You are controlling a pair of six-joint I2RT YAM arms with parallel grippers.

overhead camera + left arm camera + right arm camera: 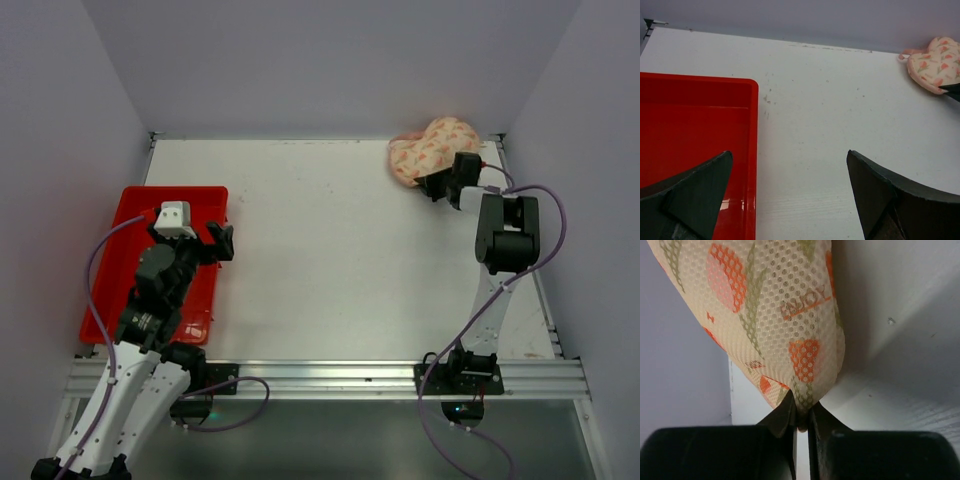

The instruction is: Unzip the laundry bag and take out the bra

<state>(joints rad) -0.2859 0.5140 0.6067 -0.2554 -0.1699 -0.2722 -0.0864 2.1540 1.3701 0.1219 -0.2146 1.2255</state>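
The laundry bag (432, 146) is being pinched at its near edge in the far right corner of the table (320, 260), with the right gripper (801, 415) clamped on its mesh. The left gripper (790, 172) is being held spread apart and empty over the right rim of the red tray (695, 95).

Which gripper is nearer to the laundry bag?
Right. The right gripper grips the edge of the laundry bag; the left gripper is far off, by the red tray.
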